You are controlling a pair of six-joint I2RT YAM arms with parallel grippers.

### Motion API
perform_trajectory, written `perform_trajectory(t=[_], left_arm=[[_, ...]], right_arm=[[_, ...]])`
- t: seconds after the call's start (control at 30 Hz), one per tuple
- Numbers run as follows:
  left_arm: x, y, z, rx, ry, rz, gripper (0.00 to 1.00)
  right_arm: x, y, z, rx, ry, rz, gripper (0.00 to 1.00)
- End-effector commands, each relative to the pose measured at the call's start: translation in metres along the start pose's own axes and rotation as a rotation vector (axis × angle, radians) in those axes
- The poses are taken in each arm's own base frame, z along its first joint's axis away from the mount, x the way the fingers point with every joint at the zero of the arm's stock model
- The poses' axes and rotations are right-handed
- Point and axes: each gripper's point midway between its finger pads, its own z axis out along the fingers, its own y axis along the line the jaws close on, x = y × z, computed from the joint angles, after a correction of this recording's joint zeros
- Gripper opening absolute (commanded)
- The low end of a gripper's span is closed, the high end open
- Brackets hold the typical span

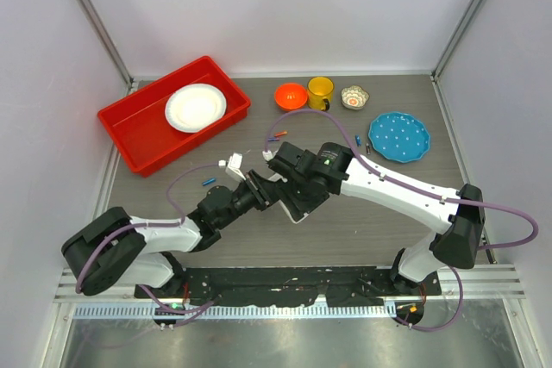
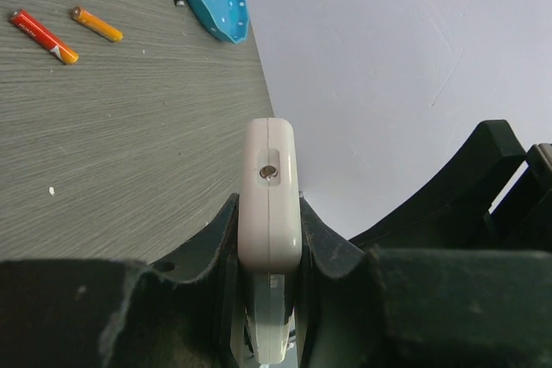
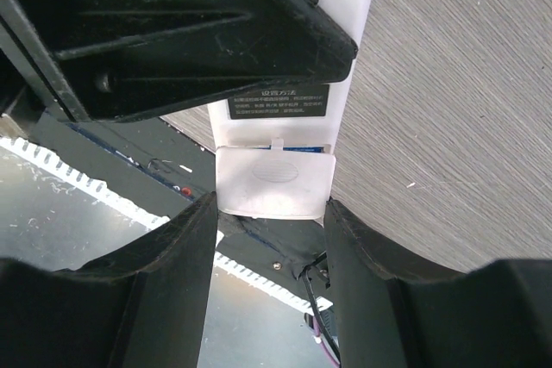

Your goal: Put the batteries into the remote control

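The white remote control (image 2: 270,152) is held edge-on above the table, with my left gripper (image 2: 270,213) shut on its two faces. In the right wrist view its plain back with a dark label (image 3: 278,101) shows, and the white battery cover (image 3: 274,180) sits at its end with a thin blue strip above it. My right gripper (image 3: 272,204) is shut on the cover's two sides. In the top view both grippers, left (image 1: 259,185) and right (image 1: 293,202), meet at the table's middle. Loose batteries lie on the table: red (image 2: 43,36), orange (image 2: 97,25), blue (image 1: 209,182).
A red bin (image 1: 142,140) holding a white plate (image 1: 196,107) stands at the back left. An orange bowl (image 1: 291,95), a yellow mug (image 1: 321,90) and a small patterned bowl (image 1: 354,96) line the back. A teal plate (image 1: 398,136) lies at the right.
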Motion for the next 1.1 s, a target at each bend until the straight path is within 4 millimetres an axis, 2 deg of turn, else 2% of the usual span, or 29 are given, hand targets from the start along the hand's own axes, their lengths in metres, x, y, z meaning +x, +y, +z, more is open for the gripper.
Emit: perform_trajectory(t=[0.0, 0.77, 1.07], left_arm=[[-0.012, -0.022, 0.002, 0.083, -0.044, -0.016, 0.00], [-0.016, -0.021, -0.002, 0.087, -0.058, -0.012, 0.00], [-0.017, -0.028, -0.001, 0.113, -0.055, -0.014, 0.00]], right_arm=[[-0.015, 0.008, -0.016, -0.049, -0.074, -0.011, 0.01], [0.005, 0.006, -0.005, -0.044, -0.019, -0.010, 0.01], [0.000, 0.007, -0.003, -0.043, -0.038, -0.004, 0.01]])
